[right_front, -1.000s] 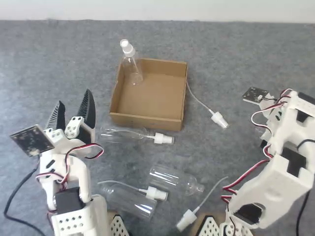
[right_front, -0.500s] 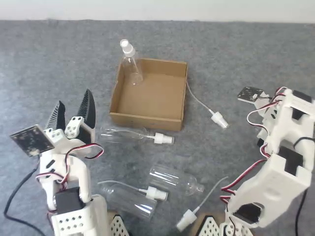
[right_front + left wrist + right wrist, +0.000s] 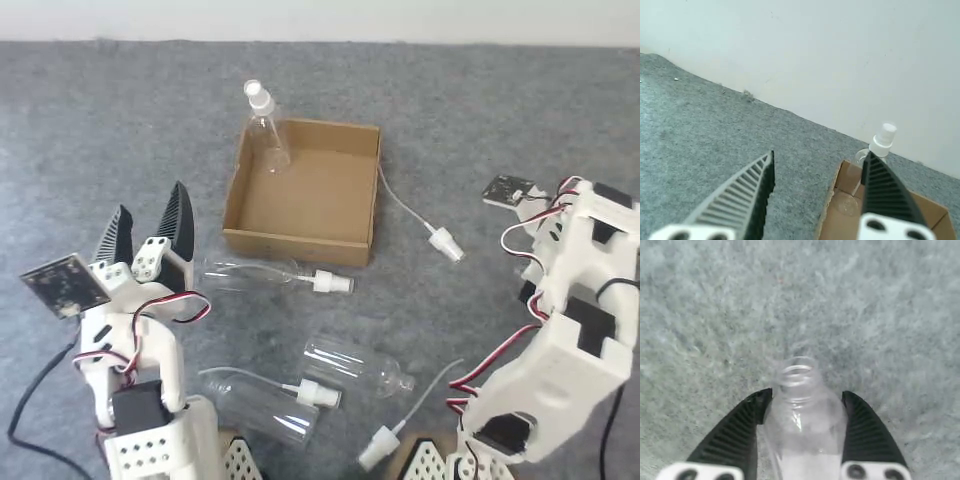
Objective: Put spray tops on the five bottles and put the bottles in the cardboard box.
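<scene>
The step in hand is capping. The right gripper [image 3: 806,394] pinches a topless bottle [image 3: 801,430] by its shoulders, with the open neck pointing out over the grey carpet [image 3: 715,300]. The hold looks firm, though I cannot be sure both fingers press the plastic. The left gripper [image 3: 150,200] is spread wide and holds nothing. It is raised to the left of the cardboard box [image 3: 300,243], on the side nearer the arm bases.

So far, 1 finished bottle [image 3: 266,132] stands in the box's far left corner. In front of the box, 1 capped bottle lies on the carpet, with 2 uncapped bottles [image 3: 355,365] near it. There are 3 loose spray tops. One loose spray top [image 3: 446,243] lies right of the box, and another [image 3: 379,446] lies by the right arm [image 3: 570,330].

Next, I judge the free gripper must pick up a loose top and thread its thin tube into the held neck. That needs the neck kept steady and the two well aligned.

Over the last second the right arm has edged slightly toward the middle of the table. The left arm and everything on the carpet have stayed put.
</scene>
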Tool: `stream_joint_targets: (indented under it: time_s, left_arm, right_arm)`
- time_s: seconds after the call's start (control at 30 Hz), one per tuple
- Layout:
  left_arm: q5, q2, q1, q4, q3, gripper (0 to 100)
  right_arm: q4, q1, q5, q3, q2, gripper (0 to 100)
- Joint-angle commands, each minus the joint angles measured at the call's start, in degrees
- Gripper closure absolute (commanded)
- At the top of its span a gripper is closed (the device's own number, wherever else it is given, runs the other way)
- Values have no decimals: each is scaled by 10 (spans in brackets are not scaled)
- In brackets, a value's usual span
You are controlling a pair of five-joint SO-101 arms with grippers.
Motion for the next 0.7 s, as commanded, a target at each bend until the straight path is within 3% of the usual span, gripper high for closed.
stream_joint_targets:
  time_s: [0.0, 0.23, 0.67]
  left_arm:
    - [-4, -9, 2, -18, -5, 739]
    - [-4, -9, 2, -18, -5, 739]
    - [-4, -9, 2, -18, -5, 739]
  right_arm:
    - [7, -8, -67, -33, -81, 919]
    - [75, -36, -153, -31, -173, 919]
    - [104, -112, -411, -30, -286, 918]
